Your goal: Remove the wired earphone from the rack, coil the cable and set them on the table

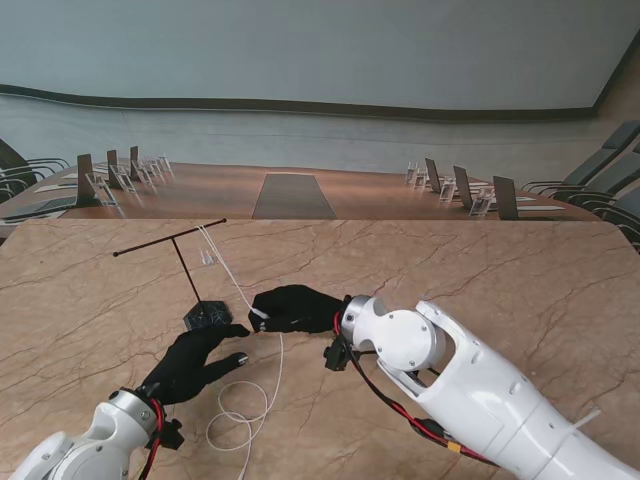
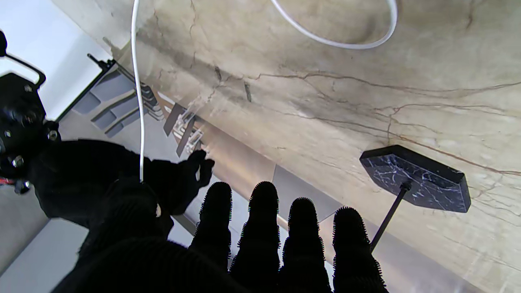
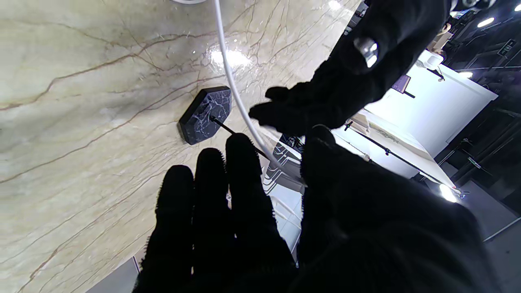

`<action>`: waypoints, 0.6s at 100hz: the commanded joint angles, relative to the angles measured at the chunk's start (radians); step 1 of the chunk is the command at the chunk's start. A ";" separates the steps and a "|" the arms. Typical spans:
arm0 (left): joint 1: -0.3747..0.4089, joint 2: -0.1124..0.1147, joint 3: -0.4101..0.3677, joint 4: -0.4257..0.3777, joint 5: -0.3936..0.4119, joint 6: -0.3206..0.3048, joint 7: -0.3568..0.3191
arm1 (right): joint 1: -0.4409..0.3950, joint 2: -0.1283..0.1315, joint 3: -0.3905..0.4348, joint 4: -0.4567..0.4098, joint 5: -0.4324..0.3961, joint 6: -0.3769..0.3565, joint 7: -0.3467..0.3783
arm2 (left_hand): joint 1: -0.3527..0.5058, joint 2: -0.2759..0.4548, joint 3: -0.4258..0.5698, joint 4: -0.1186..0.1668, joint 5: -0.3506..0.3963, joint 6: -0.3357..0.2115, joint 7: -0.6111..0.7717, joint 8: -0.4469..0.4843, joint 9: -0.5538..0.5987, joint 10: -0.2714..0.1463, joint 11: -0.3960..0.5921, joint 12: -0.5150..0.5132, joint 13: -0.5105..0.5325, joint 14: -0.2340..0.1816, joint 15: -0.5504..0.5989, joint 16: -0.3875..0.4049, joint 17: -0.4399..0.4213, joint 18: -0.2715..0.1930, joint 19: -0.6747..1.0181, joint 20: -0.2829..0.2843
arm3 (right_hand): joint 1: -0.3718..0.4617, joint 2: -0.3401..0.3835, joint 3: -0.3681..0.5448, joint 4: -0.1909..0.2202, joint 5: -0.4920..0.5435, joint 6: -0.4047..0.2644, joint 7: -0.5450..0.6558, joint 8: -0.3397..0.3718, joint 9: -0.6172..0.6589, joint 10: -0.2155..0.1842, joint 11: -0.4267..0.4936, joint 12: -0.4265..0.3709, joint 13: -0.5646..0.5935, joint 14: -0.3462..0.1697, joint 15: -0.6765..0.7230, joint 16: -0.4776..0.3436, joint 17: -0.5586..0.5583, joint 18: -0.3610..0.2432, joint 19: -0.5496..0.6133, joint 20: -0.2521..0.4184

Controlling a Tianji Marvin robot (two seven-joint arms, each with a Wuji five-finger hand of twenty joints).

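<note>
Nearest to me, the white cable (image 1: 245,405) of the wired earphone lies in loose loops on the marble table (image 1: 480,270), on my side of the rack's base and a little to its right. From those loops one strand climbs away from me, off the table, up to the two black-gloved hands, which meet just to the right of the base. The left hand (image 1: 195,362) reaches toward the base from the near side with its four fingers (image 2: 264,228) stretched out straight and spread, palm to the table; the left wrist view shows nothing between those fingers, and its thumb is too dark to read, but this hand is open and has no hold on the cable. The right hand (image 1: 295,308) lies just beside the base on its right, fingers pointing left; the right wrist view shows the cable passing between its thumb and its fingers (image 3: 244,171), and in the stand view a white bit shows at its fingertips, so it looks pinched on the cable. The rack's base (image 1: 207,316) is a dark marbled block flat on the table. From it a thin black post rises to a tilted crossbar (image 1: 168,239), farther from me than the base, and the cable runs on up to that bar and hangs over it.
</note>
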 commanded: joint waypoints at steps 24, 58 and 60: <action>-0.039 -0.013 0.008 0.027 -0.100 0.001 -0.004 | -0.036 0.013 0.000 -0.038 -0.011 0.009 0.022 | -0.218 0.080 -0.035 -0.007 0.015 0.064 -0.122 -0.085 -0.029 0.005 -0.081 -0.061 -0.016 -0.019 -0.096 -0.084 -0.014 -0.015 -0.116 -0.034 | 0.032 0.034 0.069 0.095 0.169 -0.093 0.179 0.093 0.021 0.034 0.034 0.002 0.020 -0.001 0.030 -0.007 0.007 0.004 0.050 -0.018; -0.103 -0.028 0.033 0.081 -0.233 -0.029 0.015 | -0.059 0.027 0.001 -0.070 -0.025 0.016 0.046 | -0.413 0.091 -0.035 -0.023 0.038 0.111 -0.188 -0.146 -0.030 0.041 -0.121 -0.090 -0.034 0.010 -0.136 -0.125 0.015 -0.066 -0.228 -0.112 | 0.030 0.030 0.075 0.101 0.172 -0.089 0.180 0.092 0.025 0.039 0.039 0.002 0.024 0.000 0.032 -0.007 0.008 0.005 0.055 -0.022; -0.106 -0.028 0.034 0.083 -0.235 -0.029 0.015 | -0.061 0.027 0.000 -0.071 -0.026 0.017 0.047 | -0.412 0.090 -0.033 -0.023 0.039 0.114 -0.187 -0.146 -0.030 0.042 -0.122 -0.090 -0.035 0.010 -0.137 -0.126 0.016 -0.067 -0.231 -0.115 | 0.030 0.030 0.075 0.102 0.172 -0.089 0.180 0.092 0.025 0.039 0.039 0.002 0.023 -0.001 0.032 -0.007 0.008 0.005 0.056 -0.023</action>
